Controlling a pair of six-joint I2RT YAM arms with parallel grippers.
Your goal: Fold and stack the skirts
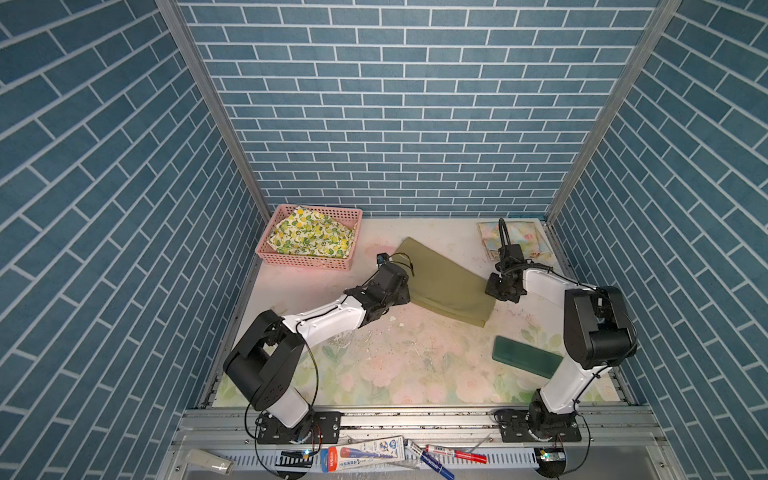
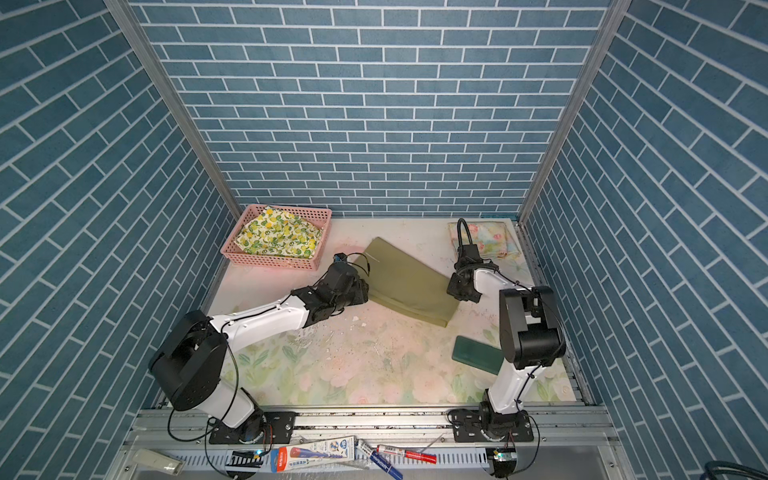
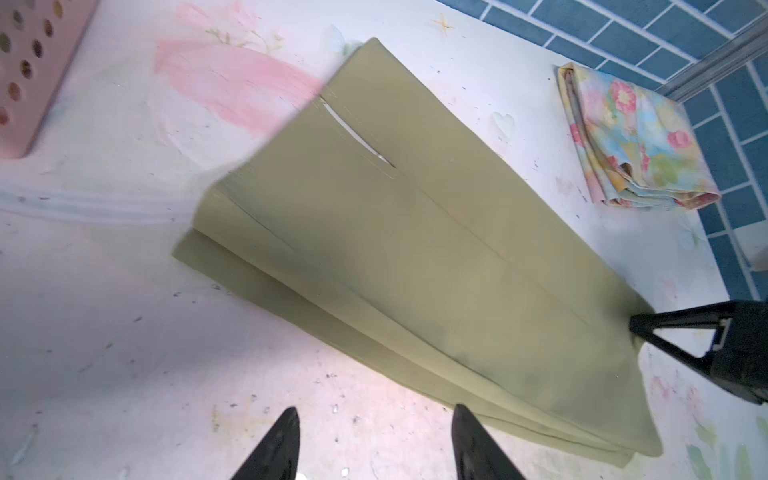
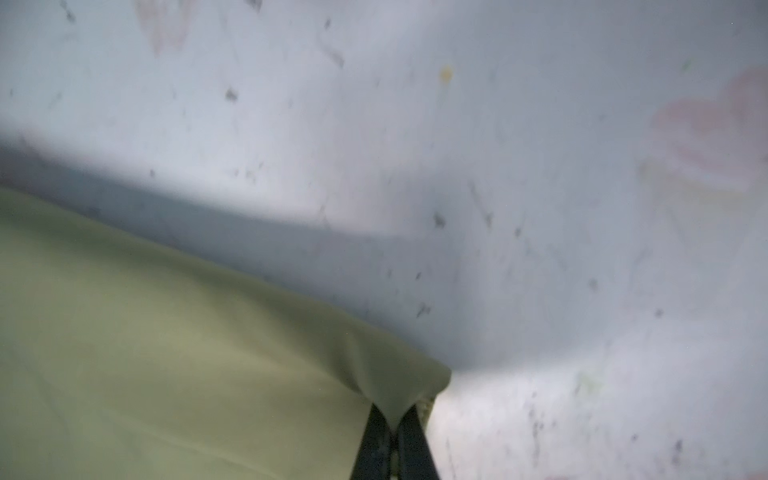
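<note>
Pinching one corner of the plain olive green cloth skirt (image 1: 446, 286), the right gripper (image 4: 392, 424) is clamped tight, and the cloth puckers into a small peak between its black fingers (image 4: 415, 449). The skirt lies flat on the pale floral-printed table (image 1: 395, 365) as a long tapered panel. Its long axis runs diagonally: the narrow end is at the right gripper, and the wide end points away from it, toward the pink perforated plastic basket (image 1: 307, 262) at the far left. Layered edges show along the long side nearest the left gripper (image 3: 374, 415), a short pale slit (image 3: 357, 137) opens near the wide end, and one straight crease runs down the smooth fabric. The left gripper is released, jaws apart with nothing between them, its tips just beside that layered edge.

Beyond the right gripper, in the far corner, the pastel yellow-blue-pink floral skirt (image 1: 515, 241) lies folded into a small rectangle. The white skirt with yellow lemons and green leaves (image 1: 311, 237) lies loosely in the basket, past the left gripper. A dark green flat rectangular block (image 1: 525, 355) lies on the near side of the right gripper, partly behind that arm. A printed packet (image 1: 365, 452) and marker pens (image 1: 455, 453) lie on the front rail; their writing is too small to read.
</note>
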